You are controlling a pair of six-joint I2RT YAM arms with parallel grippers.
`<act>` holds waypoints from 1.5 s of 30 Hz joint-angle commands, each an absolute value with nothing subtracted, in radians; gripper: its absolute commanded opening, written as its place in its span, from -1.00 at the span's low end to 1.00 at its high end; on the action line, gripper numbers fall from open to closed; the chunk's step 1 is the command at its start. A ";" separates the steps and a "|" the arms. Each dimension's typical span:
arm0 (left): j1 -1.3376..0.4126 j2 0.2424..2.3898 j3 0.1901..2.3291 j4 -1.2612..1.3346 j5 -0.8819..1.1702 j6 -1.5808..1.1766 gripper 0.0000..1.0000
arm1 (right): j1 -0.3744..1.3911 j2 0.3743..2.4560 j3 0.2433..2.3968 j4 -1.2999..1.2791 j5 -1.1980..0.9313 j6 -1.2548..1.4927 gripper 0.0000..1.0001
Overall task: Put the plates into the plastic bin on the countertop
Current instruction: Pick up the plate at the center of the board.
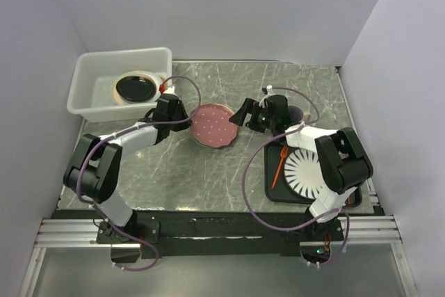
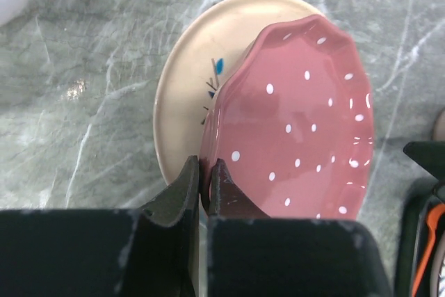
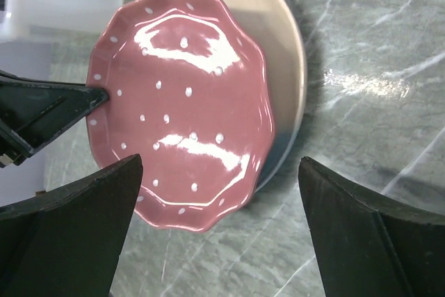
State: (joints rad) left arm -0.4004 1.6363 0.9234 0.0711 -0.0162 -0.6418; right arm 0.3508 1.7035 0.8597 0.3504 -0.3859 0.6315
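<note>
Left tool [image 1: 188,120], seen from above, reaches the left rim of the pink plate [image 1: 214,125] in the middle of the tabletop [image 1: 208,179]; the right tool [image 1: 241,114] hangs just beside the plate's right edge, fingers spread; the plastic bin [image 1: 87,81] stands at the far left with a dark brown plate [image 1: 135,87] inside; a black tray [image 1: 272,191] by the right arm carries a striped plate [image 1: 306,168] (white, with dark radial lines).

From the left wrist, both fingers are pinched on the pink plate's scalloped rim; the white-dotted plate overlaps a tan plate [image 2: 184,88] lying on the marble.

From the right wrist, the fingers stand wide apart, gripping nothing; the pink plate sits below them, over the tan one, with the left tool's dark tip at its rim.
</note>
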 commanded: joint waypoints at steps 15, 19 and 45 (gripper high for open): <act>-0.359 1.463 1.181 0.015 -0.020 -0.601 -0.99 | 0.357 1.554 0.827 0.403 -0.400 0.641 1.00; -0.318 1.454 1.215 0.002 -0.015 -0.603 -0.99 | 0.357 1.517 0.841 0.373 -0.399 0.627 1.00; -0.020 1.420 1.285 -0.011 0.080 -0.670 -0.99 | 0.373 1.585 0.864 0.393 -0.445 0.649 1.00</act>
